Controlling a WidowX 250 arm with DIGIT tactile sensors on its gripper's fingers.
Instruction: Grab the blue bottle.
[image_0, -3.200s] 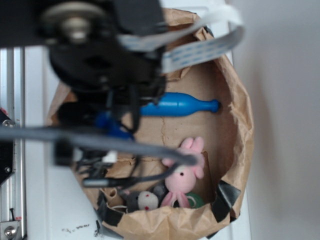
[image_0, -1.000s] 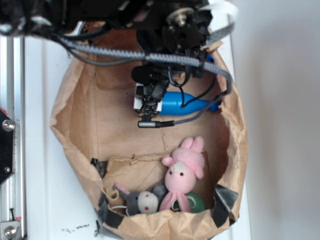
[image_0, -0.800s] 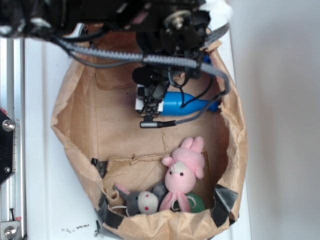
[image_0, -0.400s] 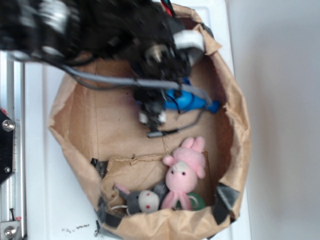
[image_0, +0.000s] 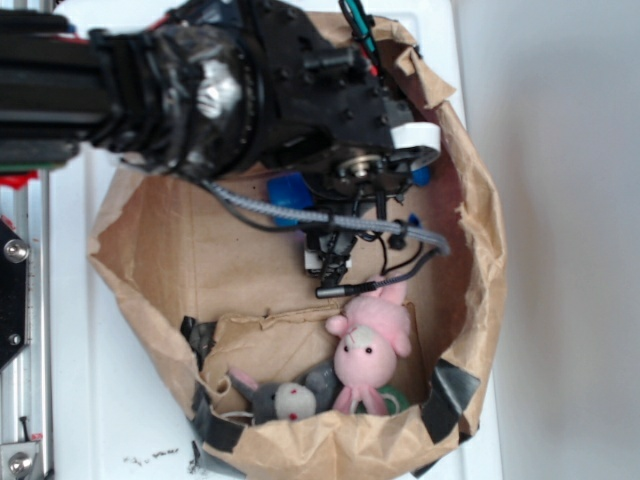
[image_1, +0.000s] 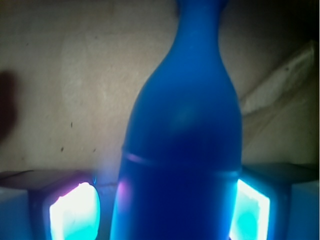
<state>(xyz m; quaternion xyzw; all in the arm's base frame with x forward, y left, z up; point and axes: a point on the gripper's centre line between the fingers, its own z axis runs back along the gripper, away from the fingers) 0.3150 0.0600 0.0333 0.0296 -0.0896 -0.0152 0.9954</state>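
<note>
Blue bottle between gripper fingers; paper bag around.

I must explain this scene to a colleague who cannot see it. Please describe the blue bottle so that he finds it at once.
Look inside the brown paper bag on the white surface, in its upper half, under the black robot arm. The blue bottle lies there between the pads of the tool, mostly hidden in the exterior view. It is the only smooth, solid blue thing; the pink plush toy and grey plush toy sit lower.
</note>
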